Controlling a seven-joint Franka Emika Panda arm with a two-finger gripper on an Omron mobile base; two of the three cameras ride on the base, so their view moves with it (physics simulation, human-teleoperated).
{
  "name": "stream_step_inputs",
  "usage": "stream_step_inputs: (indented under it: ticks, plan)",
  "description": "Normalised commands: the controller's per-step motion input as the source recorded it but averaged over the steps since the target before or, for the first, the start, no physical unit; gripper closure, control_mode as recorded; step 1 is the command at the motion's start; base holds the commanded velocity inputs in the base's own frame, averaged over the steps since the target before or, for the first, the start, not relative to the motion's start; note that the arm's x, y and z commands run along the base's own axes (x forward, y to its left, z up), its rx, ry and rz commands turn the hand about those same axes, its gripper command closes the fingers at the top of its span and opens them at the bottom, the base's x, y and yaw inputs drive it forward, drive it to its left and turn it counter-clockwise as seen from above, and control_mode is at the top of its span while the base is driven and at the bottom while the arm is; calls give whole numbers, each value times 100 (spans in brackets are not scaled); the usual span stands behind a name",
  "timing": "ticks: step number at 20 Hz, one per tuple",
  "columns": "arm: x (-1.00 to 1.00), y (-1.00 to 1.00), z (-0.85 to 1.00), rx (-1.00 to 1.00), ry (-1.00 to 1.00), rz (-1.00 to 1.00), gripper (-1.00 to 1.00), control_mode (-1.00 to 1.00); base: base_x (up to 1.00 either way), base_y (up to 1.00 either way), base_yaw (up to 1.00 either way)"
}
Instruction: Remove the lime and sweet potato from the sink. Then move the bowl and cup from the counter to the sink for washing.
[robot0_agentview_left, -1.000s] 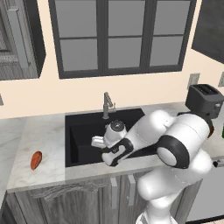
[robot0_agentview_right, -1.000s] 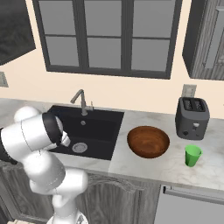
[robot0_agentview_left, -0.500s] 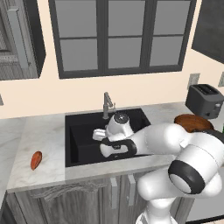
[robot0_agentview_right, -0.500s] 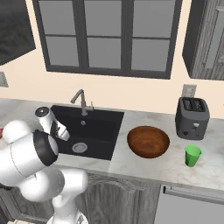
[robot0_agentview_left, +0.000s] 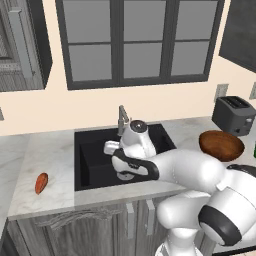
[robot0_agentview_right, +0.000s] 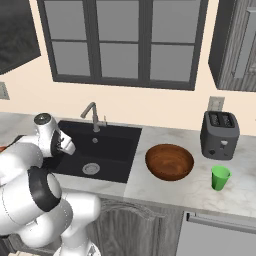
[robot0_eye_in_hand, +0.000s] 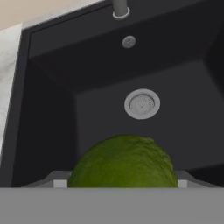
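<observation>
While the jaws pinch the lime (robot0_eye_in_hand: 123, 162) over the sink (robot0_agentview_left: 92, 162) | drain (robot0_eye_in_hand: 141, 104) below the jaws | sweet potato (robot0_agentview_left: 41, 183) on the counter (robot0_agentview_left: 47, 155), well away

The left base view looks forward and down from behind the arm, on its left, taking in the black sink (robot0_agentview_left: 95, 160) from some way back, with the counter (robot0_agentview_left: 50, 165) to either side and the window above. The right base view looks forward and down from behind the arm's other side, equally far off. Both share the sink, the faucet (robot0_agentview_right: 92, 114), the wooden bowl (robot0_agentview_right: 169, 161) and the toaster (robot0_agentview_right: 220, 134). The hand view sits low and close over the basin, facing its back wall and the drain (robot0_eye_in_hand: 141, 104), with the lime (robot0_eye_in_hand: 123, 162) very near the lens.
</observation>
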Motion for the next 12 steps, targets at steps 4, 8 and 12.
stream_step_inputs:
  ticks: [4, 8, 12]
  plan:
    - [-8, 12, 36, 0, 0, 5, 100, -100, 0, 0, 0]
    - [-10, 19, 29, 0, 0, 7, 100, -100, 0, 0, 0]
    - [-2, 31, 17, 2, 0, 9, 100, -100, 0, 0, 0]
